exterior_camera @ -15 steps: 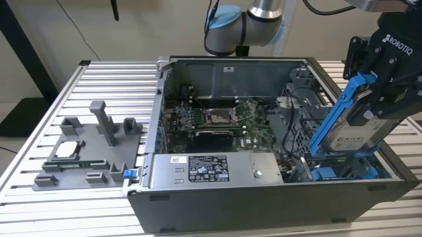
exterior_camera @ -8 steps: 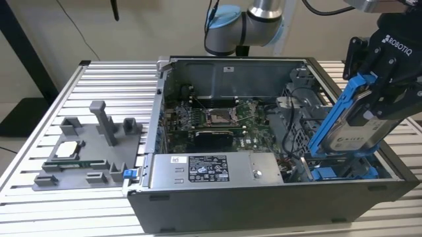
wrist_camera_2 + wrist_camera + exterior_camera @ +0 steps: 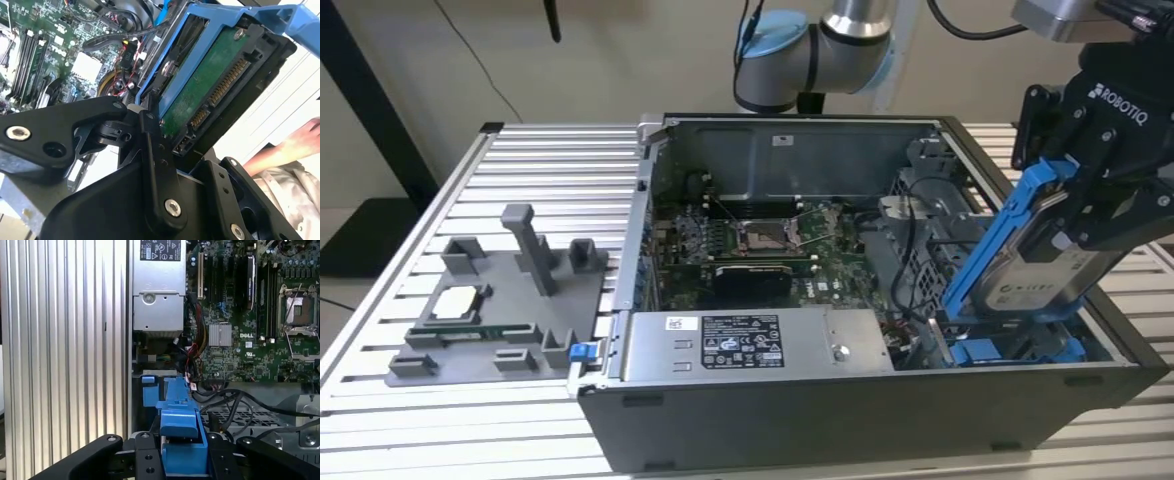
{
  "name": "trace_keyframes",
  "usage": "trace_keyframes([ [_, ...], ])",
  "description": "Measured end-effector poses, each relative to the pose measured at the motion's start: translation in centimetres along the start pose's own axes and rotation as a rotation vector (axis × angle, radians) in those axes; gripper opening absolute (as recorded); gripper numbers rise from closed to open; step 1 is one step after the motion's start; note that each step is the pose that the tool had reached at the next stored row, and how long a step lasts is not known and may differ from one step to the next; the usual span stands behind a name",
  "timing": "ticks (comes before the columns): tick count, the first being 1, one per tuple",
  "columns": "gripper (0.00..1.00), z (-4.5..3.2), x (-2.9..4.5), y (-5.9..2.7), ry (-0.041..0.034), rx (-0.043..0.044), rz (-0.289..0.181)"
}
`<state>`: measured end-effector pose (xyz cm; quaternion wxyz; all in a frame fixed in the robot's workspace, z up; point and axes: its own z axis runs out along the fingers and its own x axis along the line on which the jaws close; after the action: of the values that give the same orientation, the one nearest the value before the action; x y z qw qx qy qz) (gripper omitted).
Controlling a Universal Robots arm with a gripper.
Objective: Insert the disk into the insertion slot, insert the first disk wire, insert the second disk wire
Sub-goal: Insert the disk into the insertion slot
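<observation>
Printed labels on power supply [image 3: 744, 342], disk [image 3: 1047, 275]

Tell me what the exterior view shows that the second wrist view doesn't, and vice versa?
Exterior view: the open dark grey computer case on the slatted metal table, and the white label face of the silver-grey disk in its blue carrier frame, held tilted over the case. Second wrist view: the disk's green circuit-board underside and a person's hand. Both: the black gripper shut on the disk, and the green motherboard.
</observation>
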<state>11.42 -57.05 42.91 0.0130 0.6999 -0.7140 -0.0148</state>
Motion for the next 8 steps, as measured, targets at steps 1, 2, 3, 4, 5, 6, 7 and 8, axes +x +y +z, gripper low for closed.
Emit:
trace_keyframes([
  [1,0.00,0.08,0.02,-0.04,0.0002,0.0000,0.000],
  [2,0.00,0.18,0.05,-0.09,0.0002,0.0000,0.000],
  [3,0.00,0.30,0.08,-0.12,0.0001,0.0000,0.000],
  [4,0.00,0.42,0.13,-0.12,0.0001,0.0000,0.000],
  [5,0.00,0.55,0.18,-0.13,-0.0001,0.0000,0.000],
  [6,0.00,0.68,0.22,-0.14,-0.0001,0.0000,0.000],
  [7,0.00,0.81,0.24,-0.15,-0.0003,0.0000,0.000],
  [8,0.00,0.94,0.27,-0.16,-0.0005,0.0000,0.000],
])
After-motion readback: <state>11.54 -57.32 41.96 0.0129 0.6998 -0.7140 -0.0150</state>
